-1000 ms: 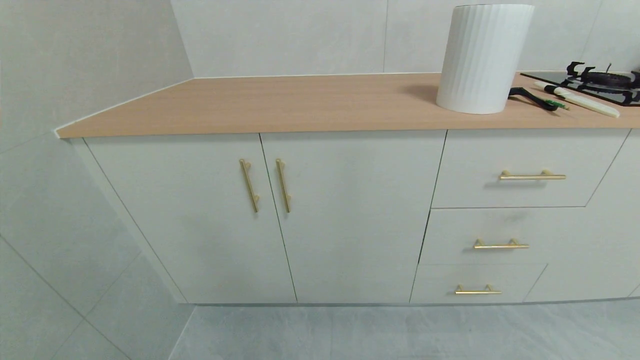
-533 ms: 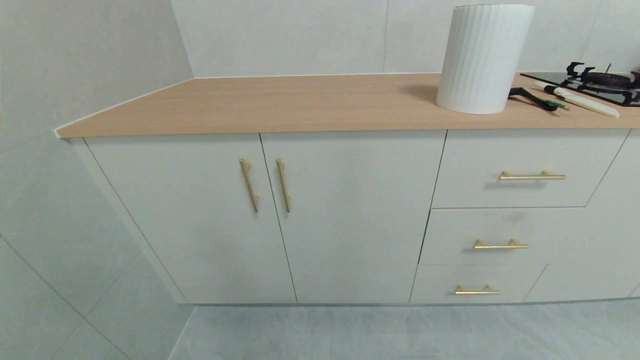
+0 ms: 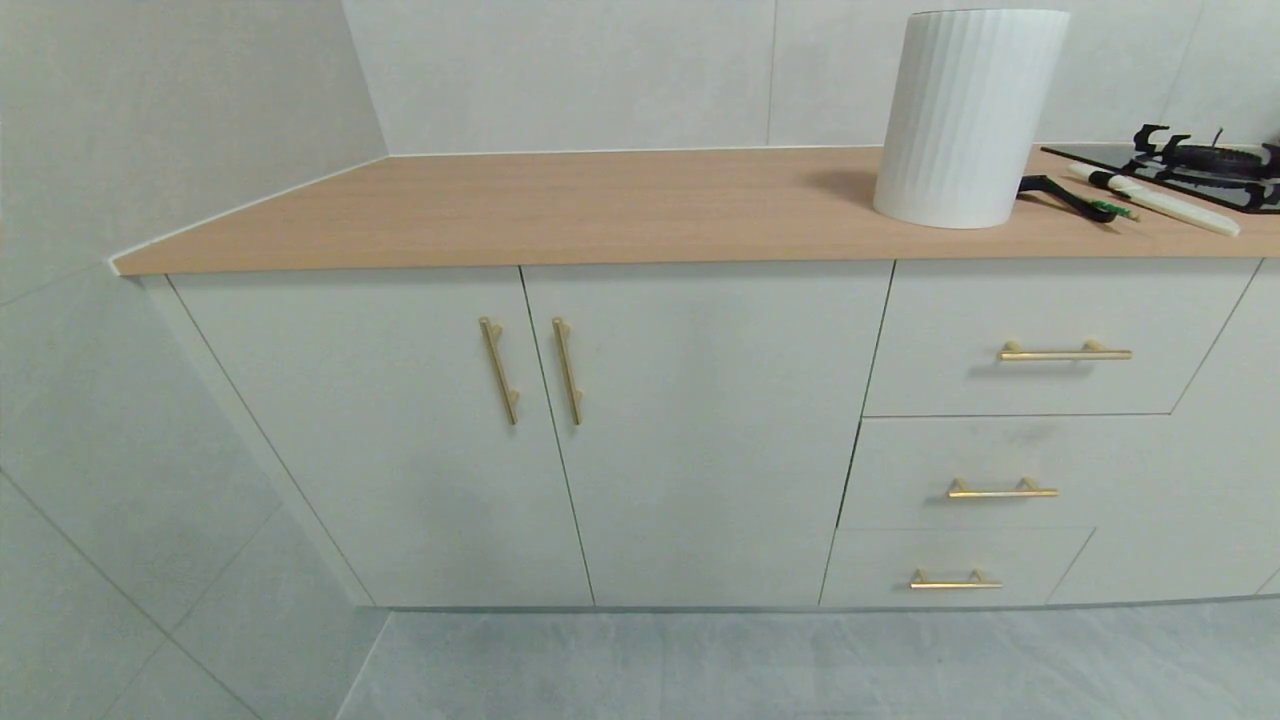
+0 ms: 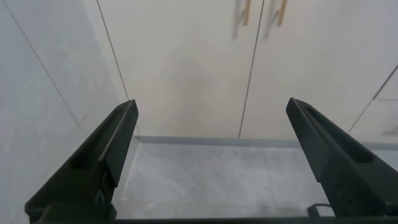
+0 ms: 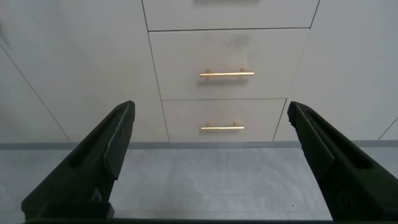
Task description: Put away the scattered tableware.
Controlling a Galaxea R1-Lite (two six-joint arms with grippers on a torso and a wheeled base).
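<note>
The white ribbed container (image 3: 965,115) hides its own inside and covers one end of the black utensil (image 3: 1065,193) lying beside it on the bench (image 3: 600,205). The green piece (image 3: 1110,209) at the utensil's other end is too small to tell. The stove (image 3: 1205,160) and the bench run off the head view's right edge. In the left wrist view the two door handles (image 4: 245,12) are blurred and cut by the picture's edge. The left pincer (image 4: 211,106) and right pincer (image 5: 210,107) have their spread fingers cut off at the picture's edge

The left gripper (image 4: 208,134) hangs low with its fingers spread wide, holding nothing. The right gripper (image 5: 210,134) is likewise low, wide apart and empty.
</note>
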